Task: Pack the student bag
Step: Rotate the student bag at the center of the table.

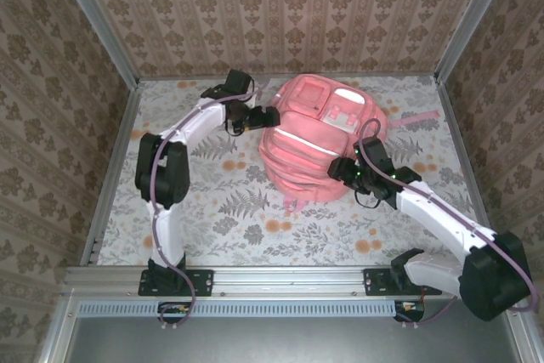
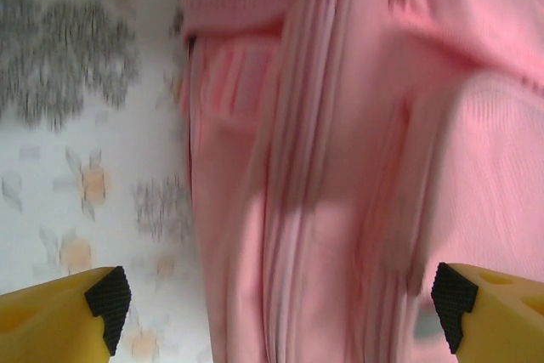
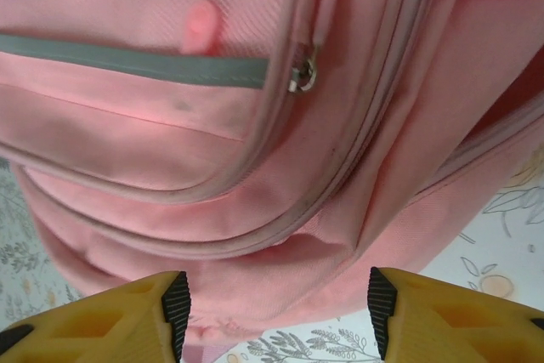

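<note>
The bag (image 1: pixel 319 138) lay in the upper middle of the top view, on the bench (image 1: pixel 212 218), its zips looking shut. The left fingers (image 2: pixel 108 297) stood wide open near its left side. The right fingers (image 3: pixel 176 308) were open too, at its lower right edge, holding nothing. Closing there would probably pinch loose fabric rather than the zip pull (image 3: pixel 303 74). The soft bag could then slide or bunch instead of opening.
</note>
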### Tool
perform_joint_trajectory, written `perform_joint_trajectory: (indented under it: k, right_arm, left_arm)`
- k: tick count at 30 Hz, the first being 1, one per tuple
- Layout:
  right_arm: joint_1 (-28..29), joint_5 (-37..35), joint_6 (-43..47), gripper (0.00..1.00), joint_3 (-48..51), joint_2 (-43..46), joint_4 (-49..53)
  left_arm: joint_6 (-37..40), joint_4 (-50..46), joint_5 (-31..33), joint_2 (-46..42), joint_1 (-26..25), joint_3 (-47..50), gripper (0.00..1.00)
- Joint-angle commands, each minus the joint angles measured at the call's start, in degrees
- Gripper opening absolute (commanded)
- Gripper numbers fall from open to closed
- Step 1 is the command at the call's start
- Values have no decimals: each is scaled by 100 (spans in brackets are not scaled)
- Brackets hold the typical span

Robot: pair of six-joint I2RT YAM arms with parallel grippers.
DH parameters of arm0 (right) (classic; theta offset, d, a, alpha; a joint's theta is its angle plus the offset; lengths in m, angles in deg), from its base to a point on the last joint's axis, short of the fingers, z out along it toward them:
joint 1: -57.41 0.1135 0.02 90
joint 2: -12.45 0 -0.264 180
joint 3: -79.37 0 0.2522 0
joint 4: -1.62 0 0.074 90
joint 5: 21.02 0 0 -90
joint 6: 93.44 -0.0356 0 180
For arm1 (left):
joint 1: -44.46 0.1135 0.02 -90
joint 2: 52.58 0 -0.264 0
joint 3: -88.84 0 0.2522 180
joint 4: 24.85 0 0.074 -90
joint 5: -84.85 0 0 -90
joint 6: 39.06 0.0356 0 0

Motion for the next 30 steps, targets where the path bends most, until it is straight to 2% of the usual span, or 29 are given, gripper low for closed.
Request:
perform_joint_trajectory:
  k: [1,5,8,10,11,15,16,25,28,30]
  right_arm:
    - [61,318,-432,61,184,-345,-606]
    - [60,370,-454,62,120,-746,-821]
    - [63,329,-314,61,-46,-986,-766]
    - [55,315,-198,60,-150,-1116,-717]
    - [43,302,-153,59,-194,-1184,-684]
    - [-39,250,81,55,-377,-1404,-514]
    - [-72,222,164,53,-420,-1416,-463]
    - [-657,146,971,49,-1044,-1875,-50]
    - [-893,156,1302,49,-1366,-2148,95]
    - [-1086,215,1542,49,-1671,-2424,197]
  left_arm:
    - [397,-236,-458,538,178,-838,94]
    - [417,-292,-830,1254,191,-1528,87]
    - [338,-231,-1048,1499,172,-1553,69]
    - [299,-52,-1111,1463,168,-1304,63]
    - [231,106,-1152,1395,166,-1103,54]
    - [82,485,-1018,986,174,-375,4]
    - [22,621,-957,800,196,-122,0]
    - [-713,1665,-543,-974,227,2468,0]
    - [-1066,1816,-273,-1577,57,3192,0]
    - [-1288,1824,-110,-1908,-252,3553,0]
